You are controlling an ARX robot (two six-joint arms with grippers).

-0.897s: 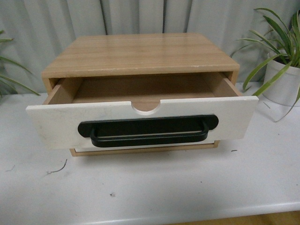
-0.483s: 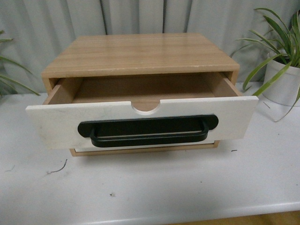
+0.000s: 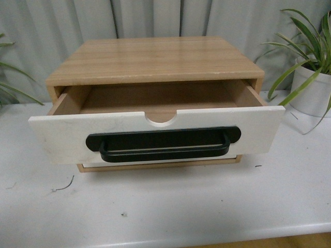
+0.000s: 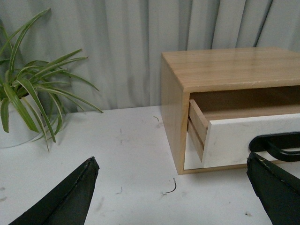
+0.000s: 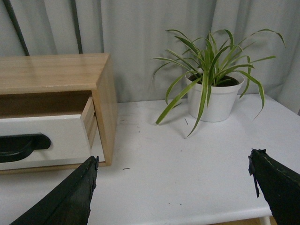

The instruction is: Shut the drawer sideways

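The drawer (image 3: 57, 135), white-fronted with a long black bar handle (image 3: 163, 144) and a half-round notch in its top edge, stands pulled out of a wooden cabinet (image 3: 155, 59) on the white table. It looks empty inside. Neither arm shows in the front view. My left gripper (image 4: 172, 187) is open and empty, low over the table left of the cabinet; the drawer's left end (image 4: 234, 140) lies ahead of it. My right gripper (image 5: 172, 187) is open and empty to the cabinet's right; the drawer's right end (image 5: 56, 138) is near its one finger (image 5: 70, 197).
A plain white drawer front (image 3: 155, 161) sits under the open drawer. A potted plant (image 3: 313, 88) in a white pot stands at the right, another plant (image 4: 28, 103) at the left. The white table (image 3: 181, 206) ends at a front edge. A grey curtain hangs behind.
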